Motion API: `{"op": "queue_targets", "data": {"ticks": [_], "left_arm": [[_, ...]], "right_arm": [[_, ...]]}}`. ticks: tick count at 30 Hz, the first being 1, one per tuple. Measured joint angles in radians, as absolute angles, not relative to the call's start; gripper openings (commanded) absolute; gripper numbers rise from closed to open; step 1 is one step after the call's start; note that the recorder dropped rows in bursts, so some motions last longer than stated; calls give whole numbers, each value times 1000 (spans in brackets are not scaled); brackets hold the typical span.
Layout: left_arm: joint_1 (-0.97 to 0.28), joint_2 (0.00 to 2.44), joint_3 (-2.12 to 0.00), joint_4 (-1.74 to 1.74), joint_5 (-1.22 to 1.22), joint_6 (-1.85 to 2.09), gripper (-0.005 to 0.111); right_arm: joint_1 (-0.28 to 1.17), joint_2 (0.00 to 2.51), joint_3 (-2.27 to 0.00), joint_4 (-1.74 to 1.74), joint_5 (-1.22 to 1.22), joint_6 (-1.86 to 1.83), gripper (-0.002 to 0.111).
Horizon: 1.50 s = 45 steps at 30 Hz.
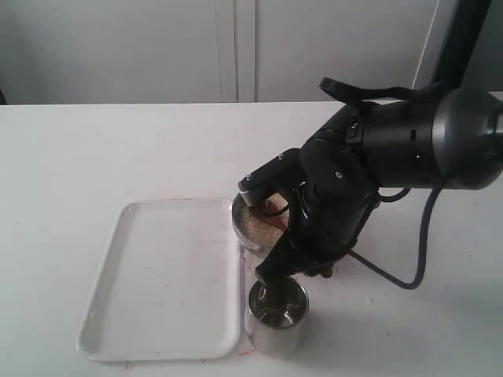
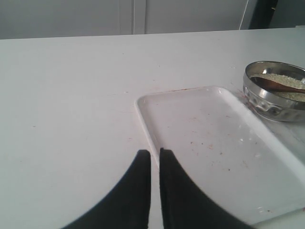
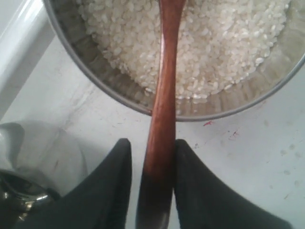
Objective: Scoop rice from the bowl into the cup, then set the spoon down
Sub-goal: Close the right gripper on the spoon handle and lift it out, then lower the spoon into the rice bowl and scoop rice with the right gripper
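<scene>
The steel bowl (image 3: 95,81) holds off-white rice (image 3: 214,43). The reddish-brown wooden spoon (image 3: 164,95) lies with its head in the rice and its handle across the rim. My right gripper (image 3: 151,143) straddles the handle's outer end. One finger touches the wood and a thin gap shows beside the other, so it reads as open. In the exterior view the right gripper (image 1: 271,275) hangs between the bowl (image 1: 250,228) and the steel cup (image 1: 277,314) in front of it. My left gripper (image 2: 155,152) is slightly open and empty above the tray's edge, far from the bowl (image 2: 274,102).
A white rectangular tray (image 1: 165,275) lies on the white table just left of the bowl and cup, with nothing on it. The right arm's black cable (image 1: 409,275) loops down to the right. The cup stands close to the table's front edge.
</scene>
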<state>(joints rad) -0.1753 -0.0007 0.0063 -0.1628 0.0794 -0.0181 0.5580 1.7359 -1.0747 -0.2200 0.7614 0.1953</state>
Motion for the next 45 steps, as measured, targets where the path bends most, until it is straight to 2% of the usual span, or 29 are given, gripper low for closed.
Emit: {"op": "queue_targets", "data": {"ticks": [5,13,25,30,31,37,45], "left_arm": [[-175,-1,6,-163,79,-18,14],[-175,-1,6,-163,79,-18,14],[-175,-1,6,-163,79,-18,14],[-175,-1,6,-163,79,-18,14],[-175,-1,6,-163,79,-18,14],[-175,-1,6,-163,79,-18,14],[-175,-1,6,-163,79,-18,14]], "right_arm": [[558,1736,-1075,-222,761,199,0],[558,1683,-1077,-254,872,219,0],[558,1337,-1077,-407,1178,132,0],[613,1250,-1065,-565,1217,98,0],[661,1243,-1032,-663,1217,90,0],[758,1307,-921,-932,1214,209,0],[777,1601,-898,-1178,1084,325,0]]}}
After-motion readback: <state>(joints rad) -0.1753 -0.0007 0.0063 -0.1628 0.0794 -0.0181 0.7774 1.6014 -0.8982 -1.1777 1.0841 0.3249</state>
